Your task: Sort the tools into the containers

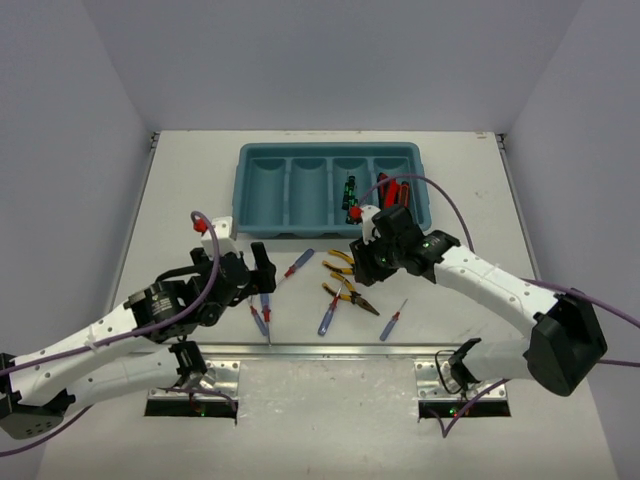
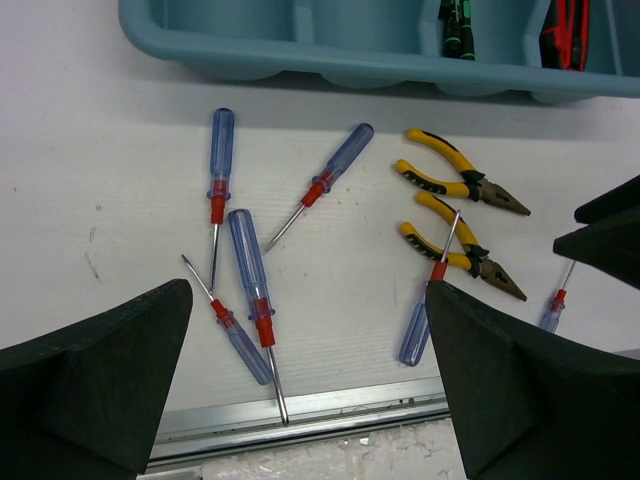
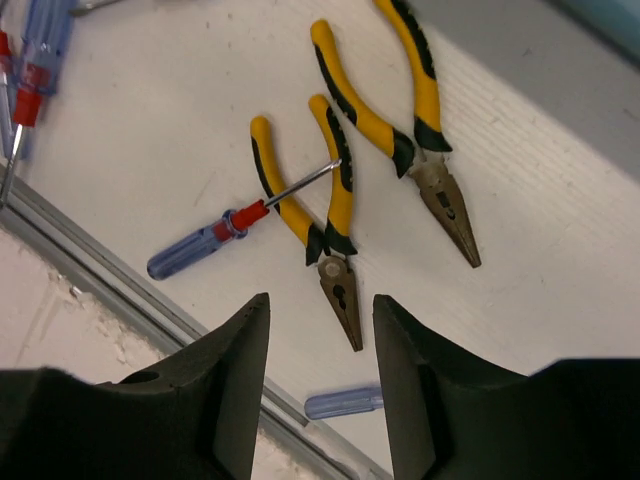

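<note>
While the right gripper (image 3: 322, 308) holds its jaws parted and empty, the yellow-handled pliers (image 3: 338, 200) lie just ahead of them. They look rigid and weighty with grippy sleeves, probably best pinched across both handles near the pivot, where a screwdriver (image 3: 195, 252) crosses them. The left gripper (image 2: 310, 290) gapes wide, empty.

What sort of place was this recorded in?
Probably a lab robot cell: plain white walls box in the table, two arms bolted at its edge, pliers and screwdrivers beside a teal tray.
</note>
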Tool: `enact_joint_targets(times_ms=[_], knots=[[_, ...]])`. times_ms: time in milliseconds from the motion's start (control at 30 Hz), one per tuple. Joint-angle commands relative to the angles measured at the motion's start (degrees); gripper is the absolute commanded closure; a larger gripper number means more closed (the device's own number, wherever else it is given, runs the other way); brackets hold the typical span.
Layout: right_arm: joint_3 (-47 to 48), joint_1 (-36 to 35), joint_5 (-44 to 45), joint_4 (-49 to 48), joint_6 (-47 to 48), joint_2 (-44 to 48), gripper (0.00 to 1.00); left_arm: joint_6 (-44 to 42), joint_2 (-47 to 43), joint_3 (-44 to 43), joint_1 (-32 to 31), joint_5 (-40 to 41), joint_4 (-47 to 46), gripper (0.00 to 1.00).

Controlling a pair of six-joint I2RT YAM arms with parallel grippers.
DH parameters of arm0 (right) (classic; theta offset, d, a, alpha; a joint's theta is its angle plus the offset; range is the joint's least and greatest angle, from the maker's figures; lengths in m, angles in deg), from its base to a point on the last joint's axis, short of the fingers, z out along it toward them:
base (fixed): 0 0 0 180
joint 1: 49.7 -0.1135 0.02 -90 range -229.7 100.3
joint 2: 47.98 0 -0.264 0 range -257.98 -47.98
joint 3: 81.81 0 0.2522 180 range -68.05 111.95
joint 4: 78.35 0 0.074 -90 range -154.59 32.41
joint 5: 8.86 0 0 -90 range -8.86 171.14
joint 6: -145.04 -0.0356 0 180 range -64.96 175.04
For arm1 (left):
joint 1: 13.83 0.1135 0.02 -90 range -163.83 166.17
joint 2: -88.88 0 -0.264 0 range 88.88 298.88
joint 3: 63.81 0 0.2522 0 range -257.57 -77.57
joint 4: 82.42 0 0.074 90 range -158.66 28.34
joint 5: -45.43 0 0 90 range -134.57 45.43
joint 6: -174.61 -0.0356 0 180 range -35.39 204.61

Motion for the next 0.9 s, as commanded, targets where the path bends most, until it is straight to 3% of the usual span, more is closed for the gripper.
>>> enact_joint_targets(times_ms=[0, 67, 100, 133, 200, 267, 400, 567, 867], knots=[[-3.6, -1.6, 6.0, -3.1, -7.5, 1.2, 0.47, -2.3, -2.3, -0.3, -0.2, 0.0, -2.5, 0.0], [-7.5, -1.9, 10.2, -4.6, -12.8, 3.5, 0.3, -2.4, -1.8, -0.3, -0.2, -0.2, -2.6, 0.0], [-10.1, -2.2, 16.4, -5.1, -17.9, 4.5, 0.07, -2.5, -1.7, -0.3, -0.2, -0.2, -2.5, 0.0], [-10.8, -2.4, 18.1, -5.2, -19.3, 5.6, 0.01, -2.5, -1.5, -0.3, -0.2, -0.3, -2.5, 0.0], [-14.1, -2.5, 28.0, -2.3, -30.4, 8.9, 0.01, -2.8, -1.1, -0.2, -0.2, -0.7, -2.8, 0.0], [-14.7, -2.4, 30.6, 1.1, -35.0, 11.4, 0.01, -2.9, -1.1, -0.1, -0.2, -1.1, -3.0, 0.0], [-16.9, -2.5, 30.6, 6.2, -43.2, 15.1, 0.01, -4.0, -1.4, 0.4, -0.1, -2.0, -4.1, 0.0], [-25.0, -2.5, 27.2, 2.9, -48.6, 19.2, 0.08, -4.4, -1.4, 0.6, -0.2, -2.7, -4.7, 0.0], [-26.9, -7.0, 28.9, 4.3, -58.5, 14.6, 0.23, -4.9, -3.0, 0.8, -0.2, -3.3, -5.4, 0.0]])
